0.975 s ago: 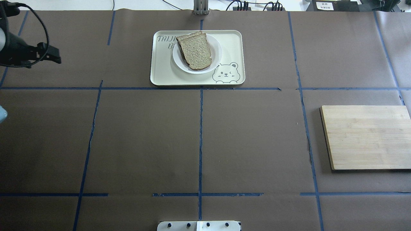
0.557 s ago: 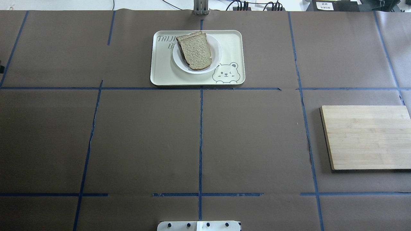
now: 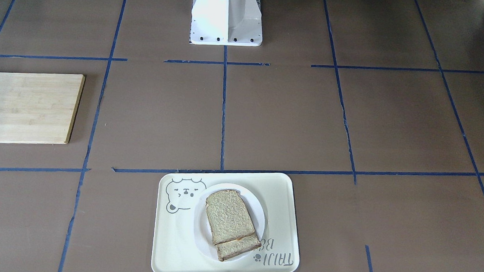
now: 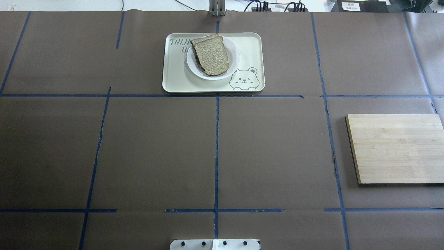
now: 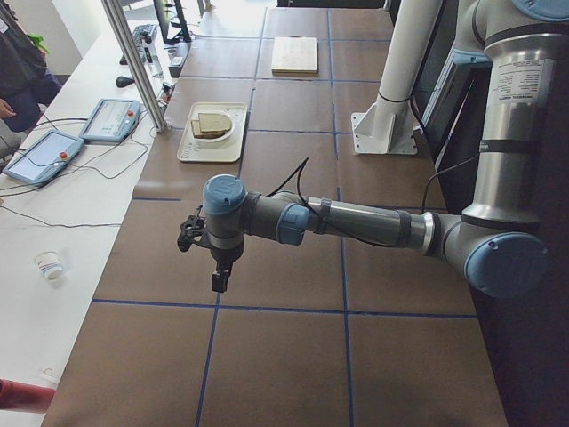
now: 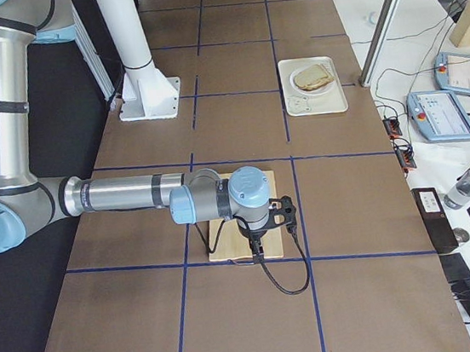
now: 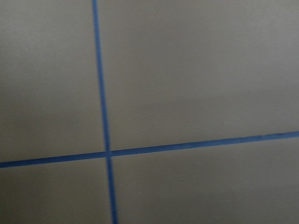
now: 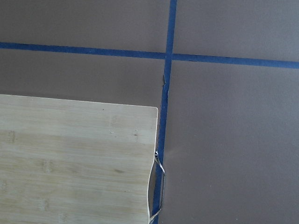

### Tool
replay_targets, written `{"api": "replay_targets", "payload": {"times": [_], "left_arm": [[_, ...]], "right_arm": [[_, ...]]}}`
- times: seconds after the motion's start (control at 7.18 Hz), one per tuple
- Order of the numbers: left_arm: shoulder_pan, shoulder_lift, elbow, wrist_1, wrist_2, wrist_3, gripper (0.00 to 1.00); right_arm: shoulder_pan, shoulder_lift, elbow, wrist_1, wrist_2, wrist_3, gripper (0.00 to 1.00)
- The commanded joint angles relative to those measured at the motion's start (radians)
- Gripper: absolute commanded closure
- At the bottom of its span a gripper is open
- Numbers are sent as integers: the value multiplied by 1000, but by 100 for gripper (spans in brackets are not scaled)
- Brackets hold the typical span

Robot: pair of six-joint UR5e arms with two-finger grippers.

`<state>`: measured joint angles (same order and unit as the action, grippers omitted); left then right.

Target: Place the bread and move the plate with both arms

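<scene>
Bread (image 4: 211, 55) lies on the plate (image 4: 234, 55), which sits on the tray (image 4: 173, 78), so the task looks done. The left end effector (image 5: 218, 281) and right end effector (image 6: 257, 249) hang well away, seemingly empty. I cannot tell how open they are.

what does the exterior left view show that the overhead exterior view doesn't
Only exterior left: the left arm stretched out over the table, plus a side bench with control tablets and a cup. Only overhead: the bear drawing on the tray, clearly readable. Both: the bread on the plate, the wooden board and the pedestal base.
</scene>
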<state>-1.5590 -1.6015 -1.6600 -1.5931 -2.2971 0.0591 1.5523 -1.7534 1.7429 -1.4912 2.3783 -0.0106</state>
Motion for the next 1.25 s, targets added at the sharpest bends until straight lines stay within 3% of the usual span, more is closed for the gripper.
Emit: {"api": "replay_targets", "payload": {"times": [0.0, 0.42, 1.11], "left_arm": [[-39, 40, 22, 85, -21, 93, 0], [-38, 72, 48, 82, -82, 58, 0], [-18, 72, 52, 76, -76, 18, 0]], "right_arm": [[0, -2, 0, 2, -1, 0, 0], [0, -2, 1, 2, -2, 0, 0], [0, -2, 1, 3, -11, -2, 0]]}}
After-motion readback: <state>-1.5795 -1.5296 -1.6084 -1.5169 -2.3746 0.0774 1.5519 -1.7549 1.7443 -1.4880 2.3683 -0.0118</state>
